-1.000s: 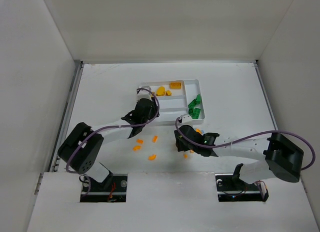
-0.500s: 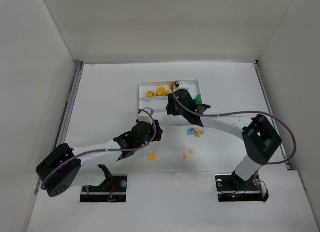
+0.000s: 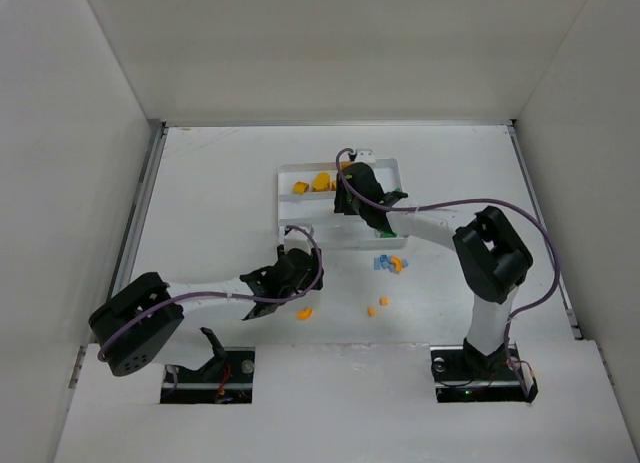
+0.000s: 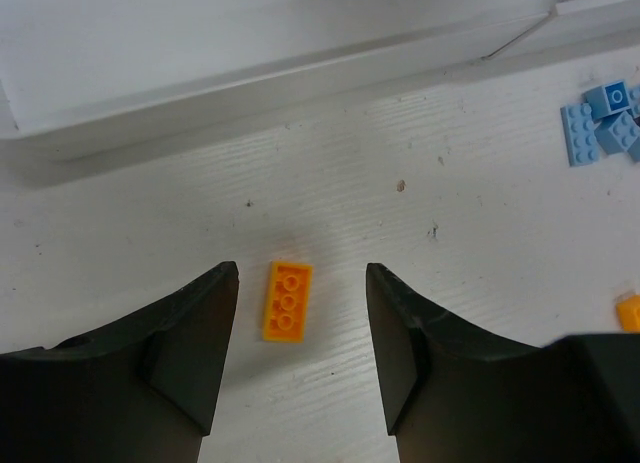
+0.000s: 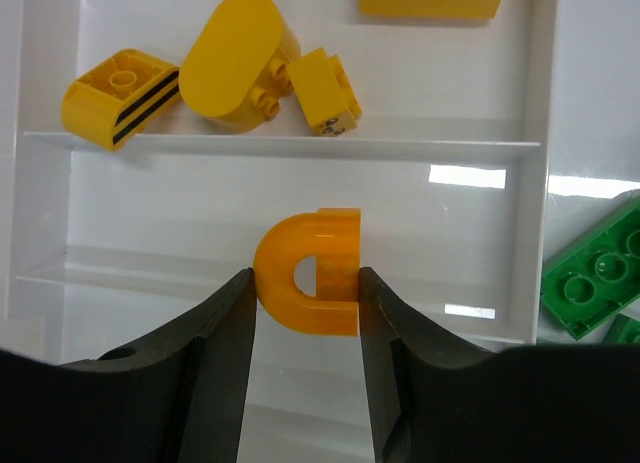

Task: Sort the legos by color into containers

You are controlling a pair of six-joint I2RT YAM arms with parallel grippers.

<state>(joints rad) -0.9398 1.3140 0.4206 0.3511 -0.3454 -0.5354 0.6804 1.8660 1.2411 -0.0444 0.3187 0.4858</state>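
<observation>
The right gripper point(image 5: 305, 283) has its jaws partly closed on an orange arch point(image 5: 285, 283), pinched from both sides above the middle section of the white tray point(image 5: 280, 146). Yellow pieces point(image 5: 235, 63) lie in the section at 12 o'clock and green bricks point(image 5: 590, 278) at 3 o'clock. The left gripper point(image 4: 300, 275) stands open and empty, low over the table point(image 4: 450, 283), astride a flat orange plate point(image 4: 286, 301) (neither finger touches it). Light-blue pieces point(image 4: 600, 123) lie at 2 o'clock.

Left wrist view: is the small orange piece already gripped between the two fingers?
No, the orange piece lies flat on the table between the left gripper's open fingers, with a clear gap on each side.
</observation>
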